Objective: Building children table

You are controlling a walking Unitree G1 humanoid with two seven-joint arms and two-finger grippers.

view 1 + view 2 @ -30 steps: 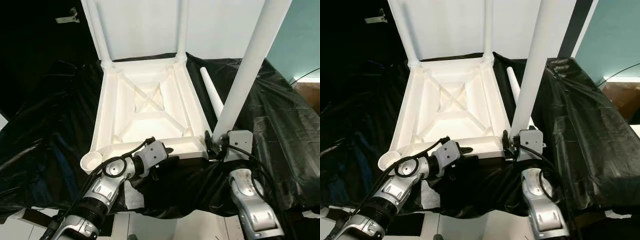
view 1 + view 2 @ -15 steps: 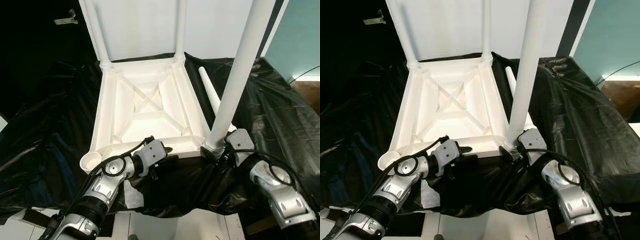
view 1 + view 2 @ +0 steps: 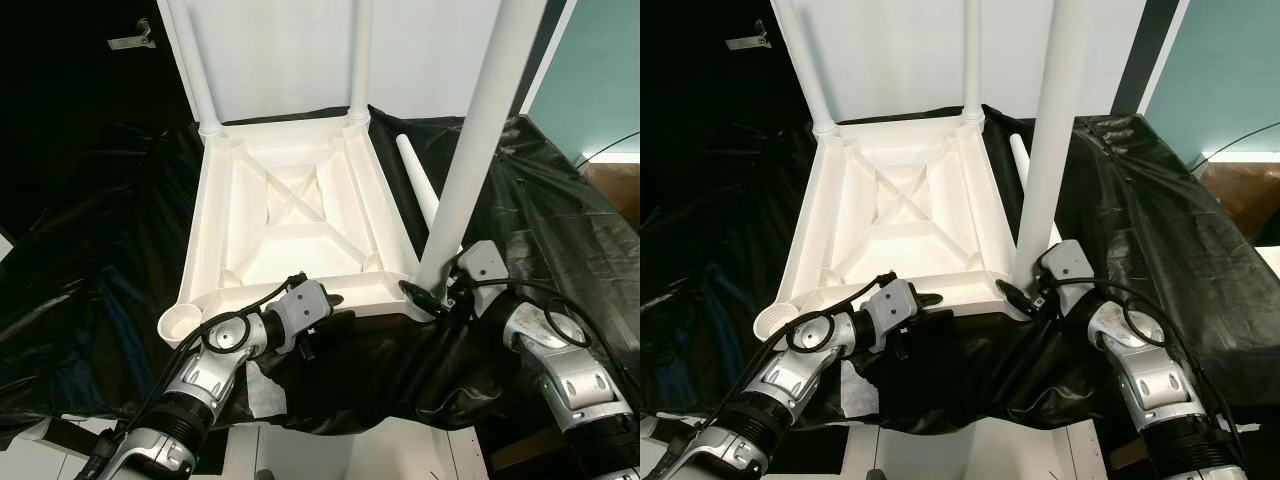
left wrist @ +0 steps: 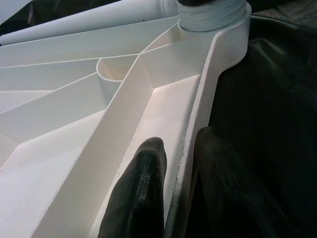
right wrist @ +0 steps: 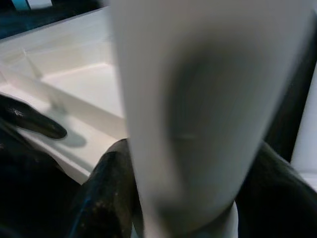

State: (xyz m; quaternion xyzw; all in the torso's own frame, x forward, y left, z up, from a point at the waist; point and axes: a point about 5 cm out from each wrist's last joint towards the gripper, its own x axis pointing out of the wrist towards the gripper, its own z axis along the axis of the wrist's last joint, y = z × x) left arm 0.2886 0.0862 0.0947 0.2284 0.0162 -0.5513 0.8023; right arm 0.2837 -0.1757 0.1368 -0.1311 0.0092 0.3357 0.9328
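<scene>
Two legs already stand in the far corner sockets of the inverted white tabletop [image 3: 290, 225], which lies underside up on black sheeting [image 3: 560, 240]. In the eye views I see my left gripper [image 3: 335, 308] at the near rim of the tabletop, and my right gripper [image 3: 425, 295] at the base of a third leg [image 3: 470, 170], which stands upright at the near right corner socket. A loose leg [image 3: 422, 185] lies on the sheeting beyond the right fingers, beside the tabletop's right edge. The near left corner socket [image 3: 180, 322] is open, just outboard of the left arm.

In the left wrist view, one black finger [image 4: 141, 198] lies inside the rim wall and the other outside it, so the fingers pinch the rim between them. Ahead of the fingertips, the seated leg base fills the corner socket.

In the right wrist view, the leg shaft sits blurred between the two fingers [image 5: 106, 193], which clasp it on both sides just above the socket.
</scene>
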